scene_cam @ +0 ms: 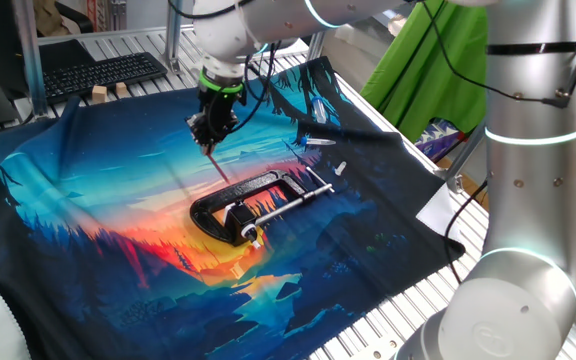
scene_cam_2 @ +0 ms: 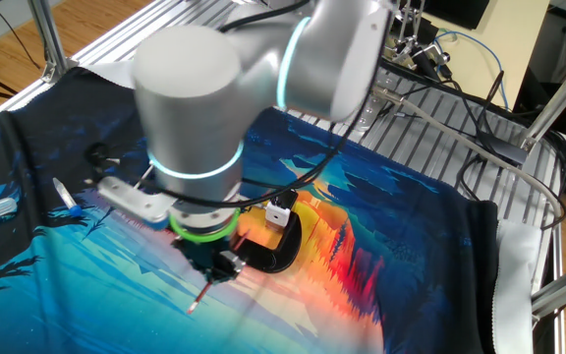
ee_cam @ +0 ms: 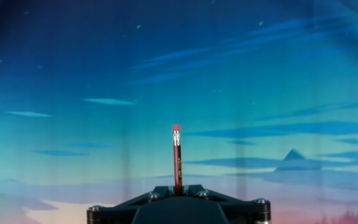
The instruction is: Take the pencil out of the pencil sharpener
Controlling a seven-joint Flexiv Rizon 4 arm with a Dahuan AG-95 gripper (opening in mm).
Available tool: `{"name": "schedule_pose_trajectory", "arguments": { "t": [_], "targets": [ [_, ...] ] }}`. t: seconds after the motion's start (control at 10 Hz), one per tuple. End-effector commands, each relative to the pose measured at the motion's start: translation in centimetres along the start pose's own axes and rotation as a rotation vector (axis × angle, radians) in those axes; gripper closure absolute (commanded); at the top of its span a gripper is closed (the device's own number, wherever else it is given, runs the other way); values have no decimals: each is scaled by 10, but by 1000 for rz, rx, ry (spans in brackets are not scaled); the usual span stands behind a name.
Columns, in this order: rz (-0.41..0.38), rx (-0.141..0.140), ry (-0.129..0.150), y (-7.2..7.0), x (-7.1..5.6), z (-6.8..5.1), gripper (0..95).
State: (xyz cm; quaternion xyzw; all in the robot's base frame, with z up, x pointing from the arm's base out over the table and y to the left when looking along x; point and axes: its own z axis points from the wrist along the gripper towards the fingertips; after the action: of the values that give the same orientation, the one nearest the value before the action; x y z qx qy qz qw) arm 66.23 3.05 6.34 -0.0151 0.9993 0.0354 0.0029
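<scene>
1. My fingers (ee_cam: 178, 190) are clenched on the pencil (ee_cam: 177, 158), which sticks out on either side of them, eraser at one end.
2. My gripper (scene_cam: 211, 135) hangs above the printed cloth (scene_cam: 88, 230), and the pencil (scene_cam_2: 201, 297) lies crosswise in it without touching the fabric.
3. The black clamp (scene_cam: 253, 205) with its silver rod (scene_cam: 290, 203) lies on the cloth just beside me, apart from the pencil.
4. A keyboard (scene_cam: 103, 72) sits beyond the cloth's far edge.

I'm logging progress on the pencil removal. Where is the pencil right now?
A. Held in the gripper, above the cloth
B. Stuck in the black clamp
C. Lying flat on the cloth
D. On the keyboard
A: the pencil sticks out from the gripper, clear of the black clamp.
</scene>
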Motion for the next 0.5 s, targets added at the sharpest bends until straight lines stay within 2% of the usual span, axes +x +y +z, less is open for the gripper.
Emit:
{"name": "schedule_pose_trajectory", "arguments": {
  "t": [0.1,0.5],
  "targets": [
    [-12,0,5,-10,-8,1,950],
    [-32,4,10,-18,-17,4,950]
  ]
}}
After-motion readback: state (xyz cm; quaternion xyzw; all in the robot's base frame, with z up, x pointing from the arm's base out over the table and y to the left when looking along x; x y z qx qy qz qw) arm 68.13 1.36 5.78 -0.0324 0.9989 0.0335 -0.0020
